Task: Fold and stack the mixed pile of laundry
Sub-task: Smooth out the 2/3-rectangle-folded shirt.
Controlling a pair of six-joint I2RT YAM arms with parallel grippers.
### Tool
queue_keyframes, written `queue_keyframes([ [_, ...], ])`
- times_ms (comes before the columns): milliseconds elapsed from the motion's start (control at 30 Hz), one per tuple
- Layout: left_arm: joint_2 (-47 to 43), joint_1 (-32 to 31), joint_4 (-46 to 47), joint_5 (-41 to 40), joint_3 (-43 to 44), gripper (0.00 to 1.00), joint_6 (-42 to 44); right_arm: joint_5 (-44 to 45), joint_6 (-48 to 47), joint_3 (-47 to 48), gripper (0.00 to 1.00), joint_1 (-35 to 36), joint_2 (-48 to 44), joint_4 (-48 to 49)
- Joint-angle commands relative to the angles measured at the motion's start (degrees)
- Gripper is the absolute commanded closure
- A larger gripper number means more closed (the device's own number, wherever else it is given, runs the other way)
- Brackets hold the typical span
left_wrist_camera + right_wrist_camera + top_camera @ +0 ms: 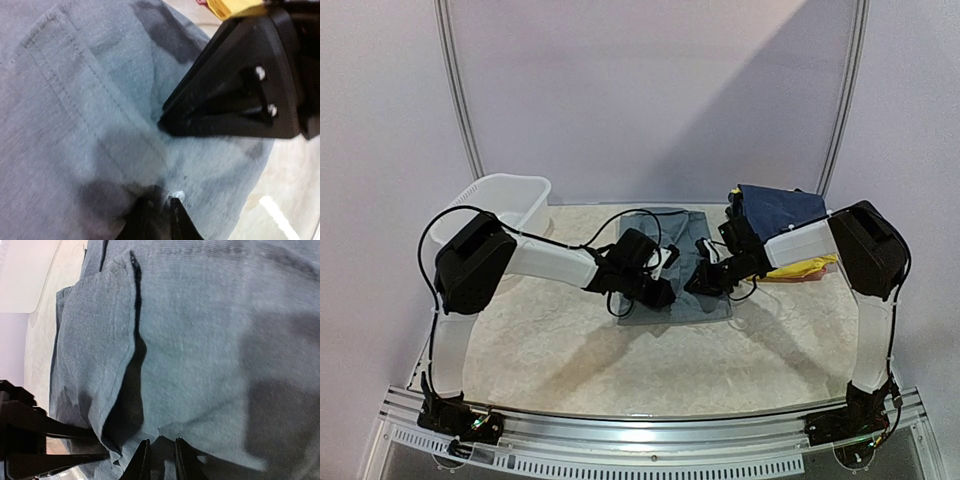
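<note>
The grey trousers (672, 232) lie partly folded in the middle of the table, filling both wrist views (90, 115) (200, 340). My left gripper (661, 291) (159, 201) is down on their near left part, its jaws slightly open and opening at the grey cloth. My right gripper (701, 281) (162, 442) is close beside it, partly open at a fold edge of the same trousers. A back pocket (95, 345) shows just past the right fingers. At the back right sits the navy garment (778, 209), with yellow cloth (802, 269) under the right arm.
A white plastic basin (506, 204) stands at the back left. The two wrists nearly touch over the trousers, and the right gripper's black body (240, 100) fills the upper right of the left wrist view. Bare tabletop (550, 350) lies in front.
</note>
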Motion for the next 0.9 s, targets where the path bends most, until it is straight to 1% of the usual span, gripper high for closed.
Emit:
queue_keyframes([
  [0, -5.61, -2.41, -7.70, -7.85, -1.98, 0.82, 6.32, 1.27, -0.40, -1.98, 0.81, 0.08, -4.50, -4.31],
  [133, -10.81, -5.19, -8.78, -13.19, -2.85, 0.73, 11.55, -1.36, -0.45, -0.90, 0.80, 0.14, -8.87, -4.65],
  [233, -13.06, -8.39, -9.00, -20.02, -3.65, 0.66, 18.21, -1.90, -0.81, 0.33, 0.77, 0.19, -11.02, -6.04],
  [267, -13.40, -9.24, -10.01, -23.04, -3.45, 0.63, 21.24, -1.50, -1.16, 0.54, 0.75, 0.21, -12.34, -6.63],
  [333, -13.64, -9.98, -15.03, -24.68, -1.68, 0.56, 23.69, 0.40, -1.64, 0.75, 0.67, 0.22, -14.42, -8.34],
  [433, -14.40, -10.81, -15.09, -26.57, -3.12, 0.39, 26.05, 6.11, -2.55, 0.35, 0.58, -0.04, -18.44, -11.53],
  [467, -14.48, -11.45, -15.06, -27.34, -3.86, 0.35, 27.48, 8.63, -2.79, -0.38, 0.56, -0.26, -19.43, -12.51],
  [533, -13.81, -13.22, -15.62, -29.46, -4.04, 0.33, 30.65, 12.82, -2.37, -3.09, 0.53, -1.25, -23.26, -12.93],
  [600, -12.27, -14.96, -16.11, -32.84, -3.51, 0.32, 34.08, 15.25, -1.22, -6.67, 0.51, -2.62, -26.91, -12.35],
  [667, -10.22, -16.37, -16.56, -34.52, -2.41, 0.33, 37.48, 17.44, -0.35, -9.78, 0.49, -3.69, -30.05, -11.89],
  [733, -8.28, -17.43, -16.91, -35.34, -0.97, 0.33, 40.36, 19.17, 0.18, -12.33, 0.46, -4.11, -33.26, -11.59],
  [867, -4.63, -18.62, -19.27, -34.32, 2.99, 0.33, 43.52, 21.21, 0.43, -15.76, 0.42, -4.40, -37.65, -12.07],
])
